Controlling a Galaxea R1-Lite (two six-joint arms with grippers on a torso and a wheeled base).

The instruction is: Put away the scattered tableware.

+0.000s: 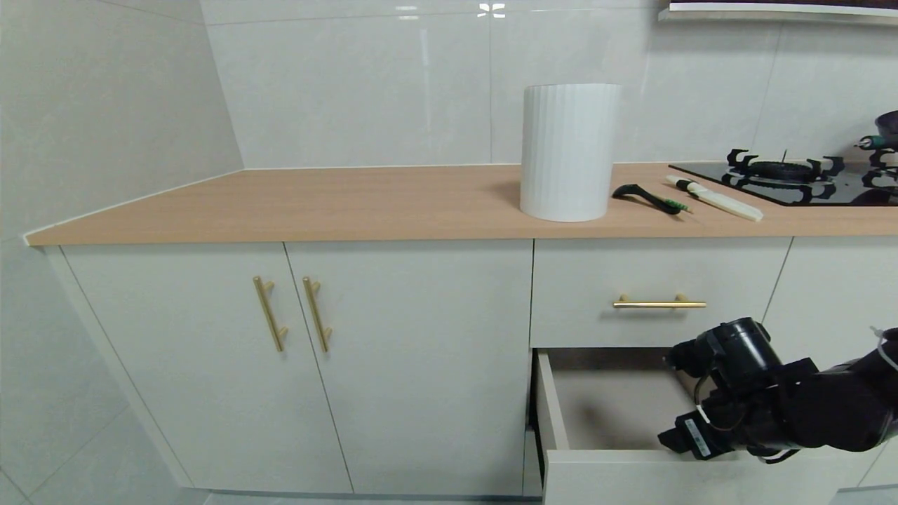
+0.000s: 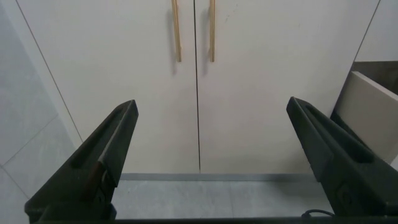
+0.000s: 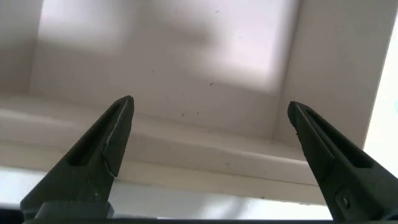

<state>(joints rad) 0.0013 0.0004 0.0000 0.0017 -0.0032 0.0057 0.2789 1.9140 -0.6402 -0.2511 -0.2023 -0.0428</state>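
My right gripper (image 3: pixel 210 102) sits at the open drawer (image 1: pixel 551 410), fingers wide, empty. I judge the drawer waits for the black utensil (image 1: pixel 647 198) and white utensil (image 1: pixel 715 198) near the tabletop's (image 1: pixel 351 203) right end. Left gripper (image 2: pixel 211 102), fingers wide, faces cupboard doors (image 2: pixel 267 87).

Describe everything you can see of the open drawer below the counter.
The open drawer is the lower of two, pulled out beneath a closed drawer with a gold bar handle. Its front and walls look like smooth white board, its floor pale and bare where visible. The right hand, open, hangs over its right front; contact cannot be judged.
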